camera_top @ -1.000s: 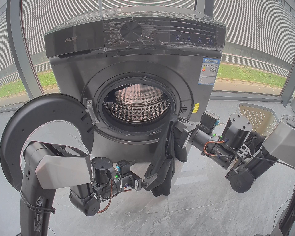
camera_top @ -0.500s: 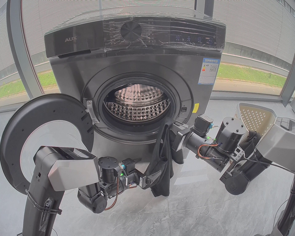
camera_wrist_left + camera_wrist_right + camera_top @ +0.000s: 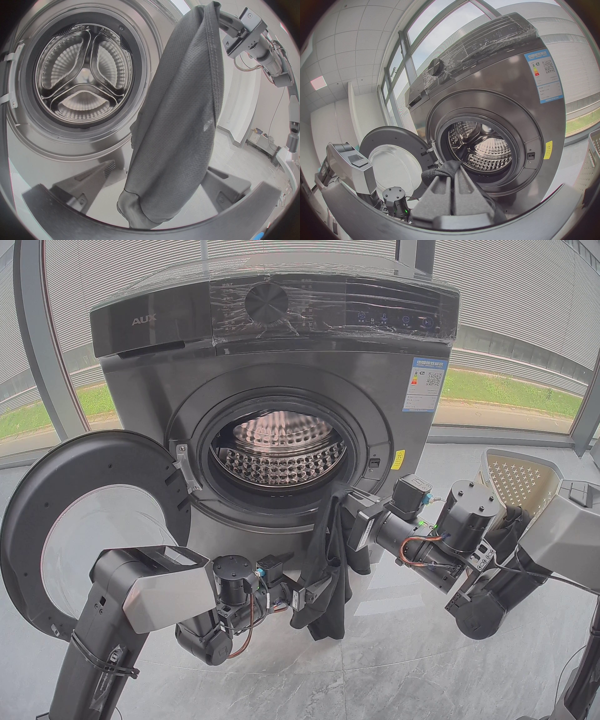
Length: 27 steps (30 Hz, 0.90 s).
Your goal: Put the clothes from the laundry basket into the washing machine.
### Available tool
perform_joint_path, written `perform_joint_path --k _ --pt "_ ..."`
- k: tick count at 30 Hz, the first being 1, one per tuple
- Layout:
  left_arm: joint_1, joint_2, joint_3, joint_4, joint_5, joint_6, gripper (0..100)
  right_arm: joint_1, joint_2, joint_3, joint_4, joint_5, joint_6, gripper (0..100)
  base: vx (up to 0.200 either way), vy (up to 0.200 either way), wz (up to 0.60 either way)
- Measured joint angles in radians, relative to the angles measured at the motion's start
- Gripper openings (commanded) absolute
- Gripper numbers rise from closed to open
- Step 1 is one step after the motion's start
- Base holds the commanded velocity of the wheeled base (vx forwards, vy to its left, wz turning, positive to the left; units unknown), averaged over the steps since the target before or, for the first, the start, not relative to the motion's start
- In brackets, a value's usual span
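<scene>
A black garment (image 3: 328, 571) hangs in front of the washing machine (image 3: 156, 384), below the right rim of its open drum (image 3: 281, 449). My right gripper (image 3: 349, 497) is shut on the garment's top edge; black cloth (image 3: 447, 167) bunches around its closed fingers (image 3: 465, 193). My left gripper (image 3: 315, 595) is low beside the garment's lower half. It is open, and the garment (image 3: 181, 109) hangs between its two fingers (image 3: 93, 176). The drum (image 3: 81, 72) holds no clothes. The white laundry basket (image 3: 531, 474) stands on the floor at the right.
The round machine door (image 3: 94, 502) is swung wide open to the left, just behind my left arm. Dark cloth (image 3: 522, 521) shows at the basket's foot behind my right arm. Grey tiled floor (image 3: 387, 652) lies in front of the machine.
My left arm has moved right toward the garment, bringing its open fingers around the lower part. My right gripper has shifted slightly left and down with the garment.
</scene>
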Motion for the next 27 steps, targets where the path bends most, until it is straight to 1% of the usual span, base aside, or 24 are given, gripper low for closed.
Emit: perform_joint_path --k 12,15,21,27 --pt "0.012 -0.006 -0.002 -0.011 0.017 0.006 0 -0.015 0.007 0.010 -0.009 0.000 0.000 0 0.000 0.000 0.00" --pt "0.020 -0.044 0.031 -0.011 0.019 0.007 0 -0.022 0.015 0.016 -0.026 0.000 0.000 0 0.000 0.000 0.00" --pt "0.036 -0.158 0.151 -0.013 0.018 0.011 0 -0.052 0.040 0.041 -0.066 0.001 0.000 0 0.000 0.000 0.00" --pt "0.049 -0.283 0.262 -0.013 0.018 0.006 0 -0.082 0.054 0.097 -0.091 0.009 0.003 0 0.000 0.000 0.00"
